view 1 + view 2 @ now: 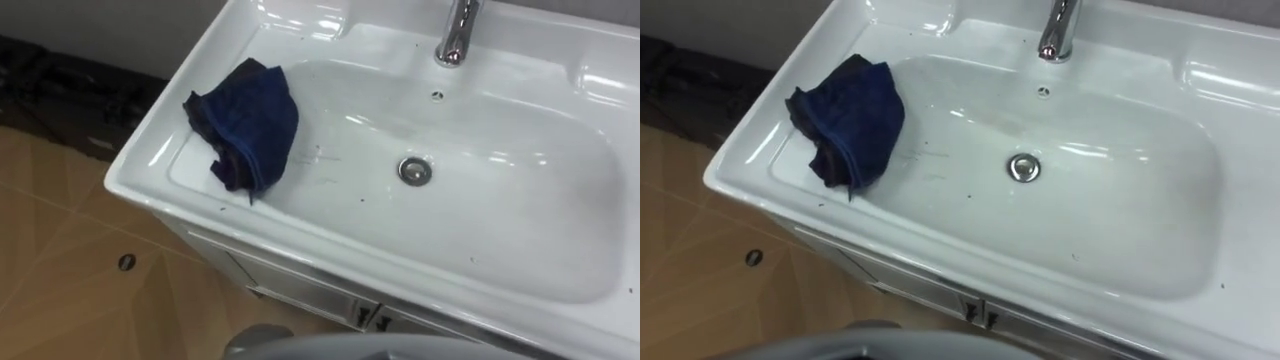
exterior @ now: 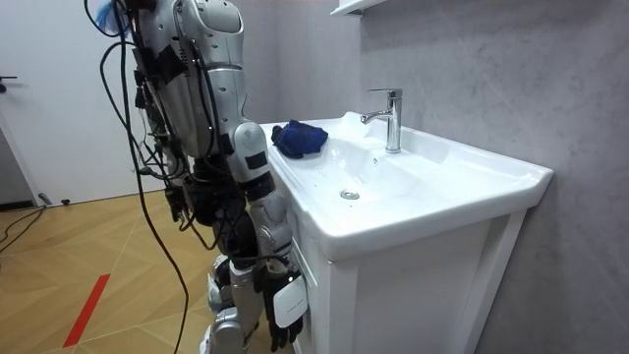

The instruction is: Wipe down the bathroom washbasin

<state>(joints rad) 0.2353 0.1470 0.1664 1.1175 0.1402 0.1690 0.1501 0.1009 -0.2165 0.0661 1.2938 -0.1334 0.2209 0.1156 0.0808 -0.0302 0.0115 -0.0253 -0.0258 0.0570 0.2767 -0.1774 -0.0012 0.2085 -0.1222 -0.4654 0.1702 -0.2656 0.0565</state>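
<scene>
A crumpled dark blue cloth [image 1: 248, 125] lies in the white basin [image 1: 150, 175], up against its left wall; no hand touches it. The chrome drain [image 1: 415, 170] sits mid-bowl, with small dark specks scattered around it. The chrome tap [image 1: 457, 35] rises at the back rim. In the room view I stand close against the front of the basin [image 2: 432, 211], cloth [image 2: 300, 138] at its far end. My right hand [image 2: 283, 313] hangs low beside the cabinet, fingers relaxed and pointing down, holding nothing.
A white cabinet [image 2: 413, 295] carries the basin, with a grey wall [image 2: 491, 69] behind and a shelf [image 2: 354, 6] above. Wooden floor [image 1: 60, 260] lies to my left, with a small round floor fitting [image 1: 126, 262] and a red strip [image 2: 86, 310].
</scene>
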